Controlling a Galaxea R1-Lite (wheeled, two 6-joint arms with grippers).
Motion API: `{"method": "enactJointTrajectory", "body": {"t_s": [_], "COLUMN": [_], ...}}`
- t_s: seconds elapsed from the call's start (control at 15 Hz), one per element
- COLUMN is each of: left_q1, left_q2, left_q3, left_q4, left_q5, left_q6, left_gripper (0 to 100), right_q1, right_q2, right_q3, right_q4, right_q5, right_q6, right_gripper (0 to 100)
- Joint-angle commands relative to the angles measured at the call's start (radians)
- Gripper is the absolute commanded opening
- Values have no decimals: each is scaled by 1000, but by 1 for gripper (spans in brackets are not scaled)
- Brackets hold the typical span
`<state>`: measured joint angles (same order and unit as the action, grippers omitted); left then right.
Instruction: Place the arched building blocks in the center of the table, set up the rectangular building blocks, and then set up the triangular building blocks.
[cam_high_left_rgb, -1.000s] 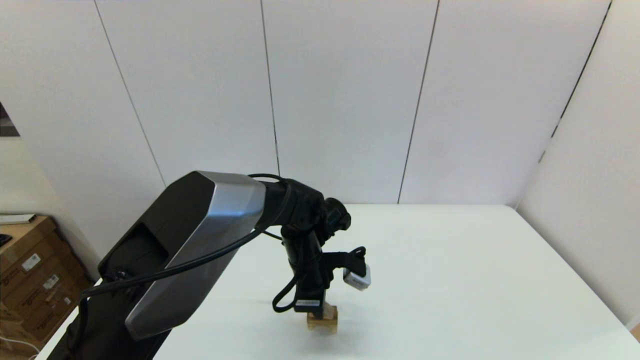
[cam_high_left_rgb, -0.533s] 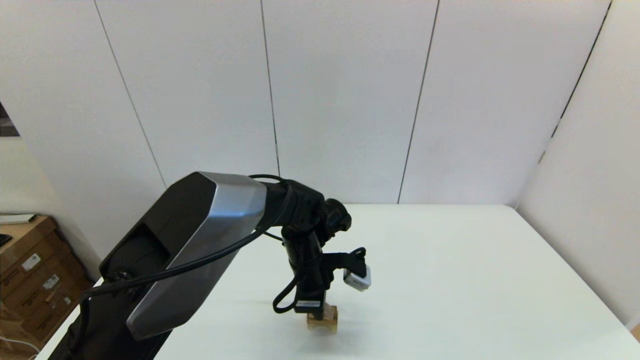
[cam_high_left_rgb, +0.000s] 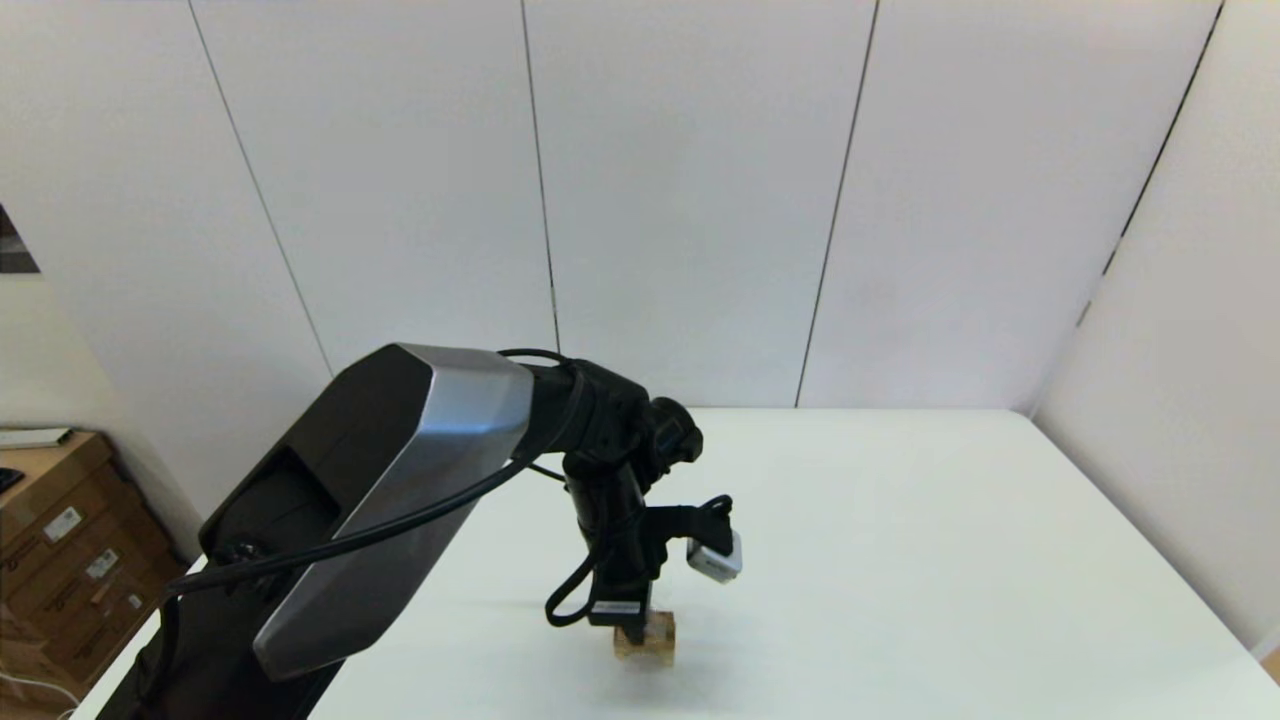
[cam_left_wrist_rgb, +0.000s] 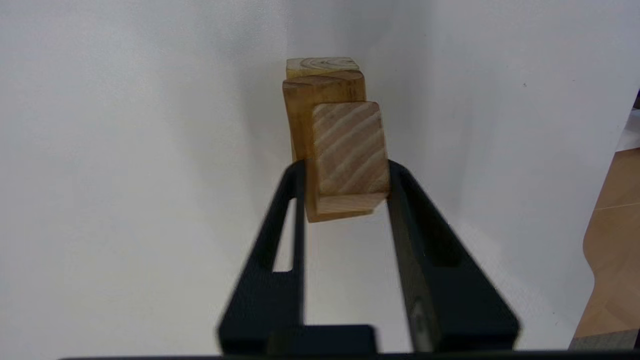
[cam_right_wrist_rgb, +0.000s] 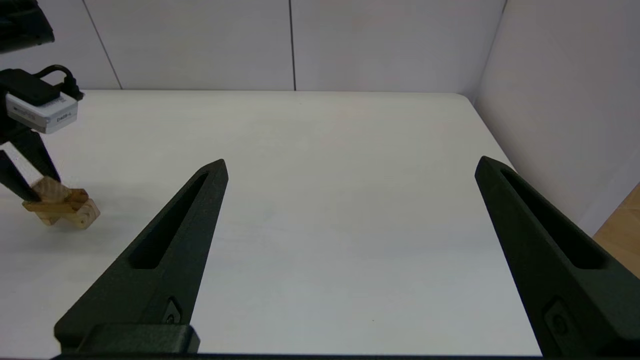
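Observation:
My left gripper (cam_high_left_rgb: 638, 625) points straight down over the table (cam_high_left_rgb: 900, 560), near its front middle. It is letting go of the triangular building block (cam_left_wrist_rgb: 350, 150), a striped-grain wooden piece between both fingers (cam_left_wrist_rgb: 295, 200). That block rests on top of two other wooden blocks: a darker one with a rounded edge (cam_left_wrist_rgb: 322, 100) and a paler one (cam_left_wrist_rgb: 322, 65). I cannot tell which of these is the arched and which the rectangular block. The right wrist view shows the same small pile (cam_right_wrist_rgb: 62, 205) at the far left. My right gripper (cam_right_wrist_rgb: 352, 162) hovers open and empty over the table's right half.
White wall panels stand close behind and to the right of the table (cam_right_wrist_rgb: 325, 235). Cardboard boxes (cam_high_left_rgb: 70, 560) sit on the floor to the left. A strip of wooden floor (cam_left_wrist_rgb: 615, 225) shows past the table's edge.

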<state>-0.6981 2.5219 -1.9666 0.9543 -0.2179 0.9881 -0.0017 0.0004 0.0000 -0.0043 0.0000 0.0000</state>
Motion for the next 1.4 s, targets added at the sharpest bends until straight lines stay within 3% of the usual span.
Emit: {"method": "enactJointTrajectory", "body": {"t_s": [0.07,0.33,0.6,0.8,1.0,1.4], "left_q1": [0,3,109,233,284,641], "left_q2": [1,-17,-262,-606,-917,-1646], "left_q3": [0,-2,0,41,184,546], "left_q4": [4,-3,-19,-14,-19,-38], "left_q5": [-1,-1,26,153,281,311], "left_q6": [4,-19,-240,-462,-666,-618], "left_gripper": [100,100,100,100,100,100], "right_q1": [0,0,0,0,0,0], "right_q2": [-2,-2,-2,0,0,0], "right_q3": [0,0,0,0,0,0], "right_q4": [0,0,0,0,0,0], "right_q5": [0,0,0,0,2,0], "right_q6": [0,0,0,0,0,0], "right_gripper": [100,100,100,100,100,100]}}
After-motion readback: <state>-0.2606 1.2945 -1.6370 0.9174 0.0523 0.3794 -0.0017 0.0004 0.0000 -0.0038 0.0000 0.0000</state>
